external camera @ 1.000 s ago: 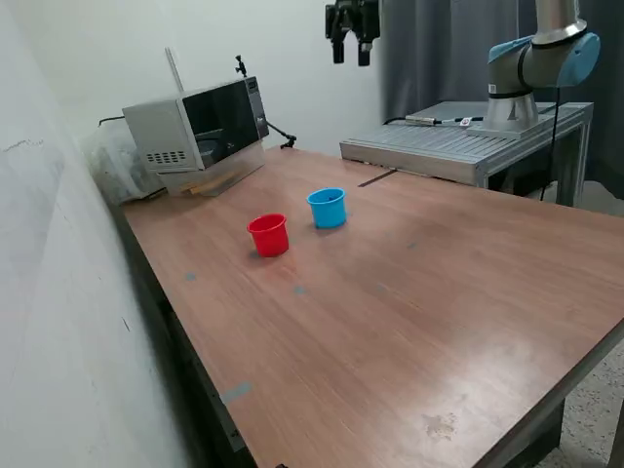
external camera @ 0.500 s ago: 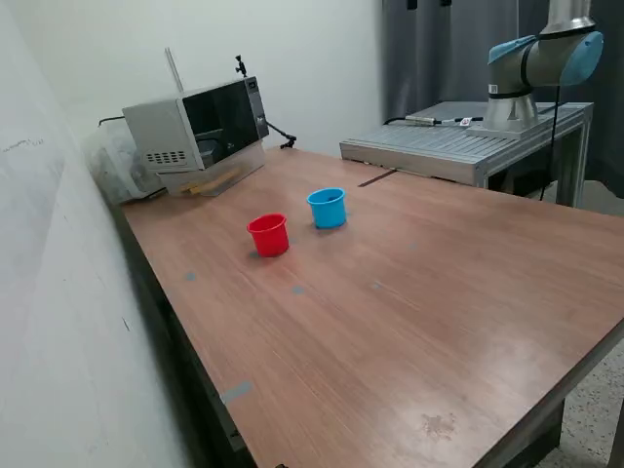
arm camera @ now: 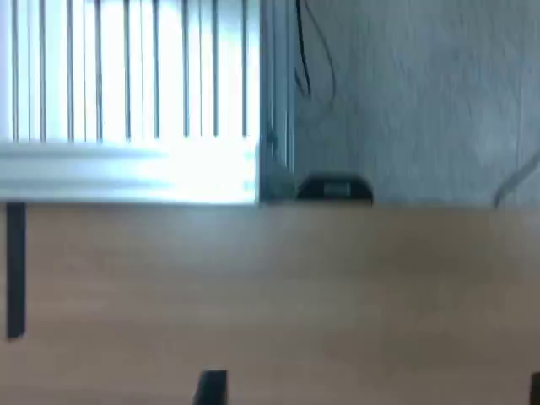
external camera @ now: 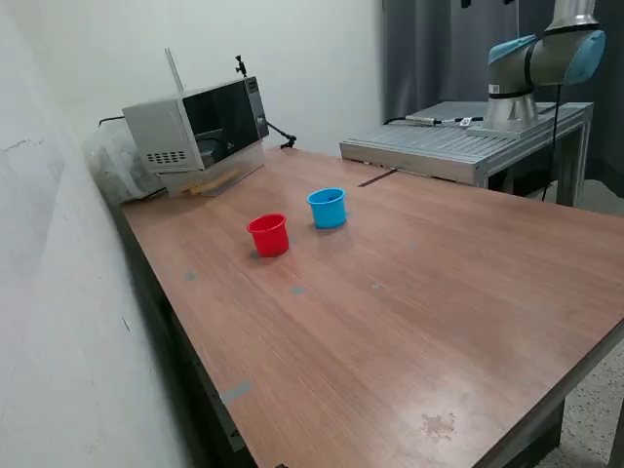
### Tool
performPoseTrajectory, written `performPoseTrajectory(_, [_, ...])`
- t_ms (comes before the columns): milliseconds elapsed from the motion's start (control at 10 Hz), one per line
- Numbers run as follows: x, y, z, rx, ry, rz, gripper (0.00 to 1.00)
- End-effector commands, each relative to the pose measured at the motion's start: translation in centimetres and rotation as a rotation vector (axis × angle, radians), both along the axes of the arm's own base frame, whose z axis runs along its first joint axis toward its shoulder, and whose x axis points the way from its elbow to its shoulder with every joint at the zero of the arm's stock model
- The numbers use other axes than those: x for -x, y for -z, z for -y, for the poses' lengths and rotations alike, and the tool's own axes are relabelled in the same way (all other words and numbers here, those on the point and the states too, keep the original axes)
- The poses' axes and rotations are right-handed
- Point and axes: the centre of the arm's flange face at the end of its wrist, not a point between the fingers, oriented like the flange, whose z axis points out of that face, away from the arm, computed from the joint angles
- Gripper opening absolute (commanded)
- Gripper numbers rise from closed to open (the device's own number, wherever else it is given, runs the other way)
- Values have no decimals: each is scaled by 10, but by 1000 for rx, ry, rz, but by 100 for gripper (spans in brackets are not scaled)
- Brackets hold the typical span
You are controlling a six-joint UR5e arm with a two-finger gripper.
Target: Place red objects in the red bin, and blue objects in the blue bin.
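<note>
Upright on the brown wooden table (external camera: 409,292), the small bright red plastic cup (external camera: 268,234) and the small light-blue plastic cup (external camera: 328,208) stand near each other but apart, the red one toward the exterior view's left, and from this angle I cannot tell what either holds; no small cubes show on the tabletop. Behind them a grey microwave oven (external camera: 195,125) sits by the white wall, and the arm's light-blue-jointed base (external camera: 531,73) rises from a ribbed metal platform (external camera: 458,144). The gripper itself is out of the exterior view, and the blurred wrist view shows only two dark fingertips (arm camera: 211,388) at its edge, well apart.
</note>
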Motion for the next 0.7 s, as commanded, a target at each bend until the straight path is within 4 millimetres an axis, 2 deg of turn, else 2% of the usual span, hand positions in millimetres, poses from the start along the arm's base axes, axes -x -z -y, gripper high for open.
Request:
performPoseTrajectory(0, [-29, 18, 9, -28, -43, 142, 100])
performPoseTrajectory(200, [-36, 21, 6, -36, -39, 190, 100])
performPoseTrajectory(600, [-34, 21, 2, -35, -28, 191, 100])
